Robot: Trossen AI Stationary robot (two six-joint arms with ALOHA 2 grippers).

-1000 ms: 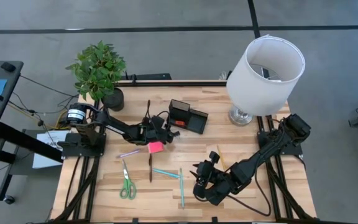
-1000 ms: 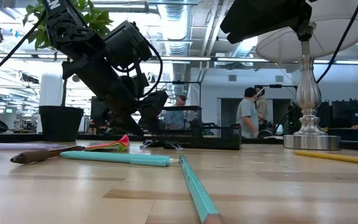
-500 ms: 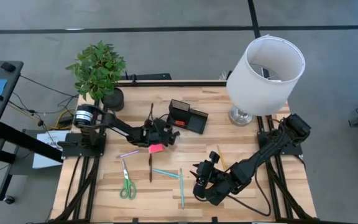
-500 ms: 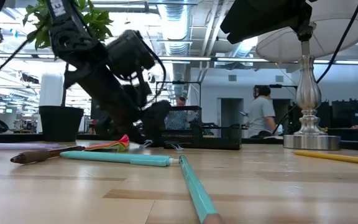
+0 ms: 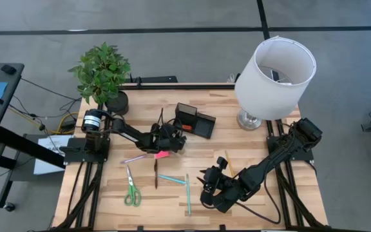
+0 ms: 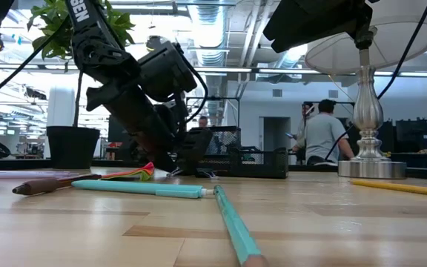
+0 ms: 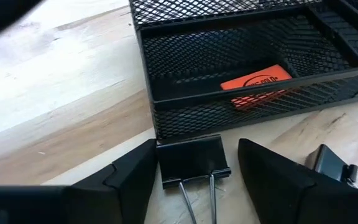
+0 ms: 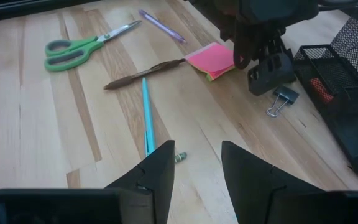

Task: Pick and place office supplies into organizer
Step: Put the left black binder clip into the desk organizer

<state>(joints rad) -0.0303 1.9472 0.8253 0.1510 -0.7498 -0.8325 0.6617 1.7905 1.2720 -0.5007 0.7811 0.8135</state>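
Both arms are built of matte black jointed links. The left arm (image 5: 124, 131), at centre left of the overhead picture, carries a round silver-and-black motor housing (image 5: 93, 121) at its shoulder joint, and white lettering marks its upper link (image 6: 82, 10) at the upper left of the table-level picture. The right arm (image 5: 272, 160), at lower right of the overhead picture, has thin black cables (image 5: 270, 204) looping beside it. The left gripper's (image 7: 194, 174) fingers (image 7: 129, 175) are dark, angular, faceted plastic wedges.
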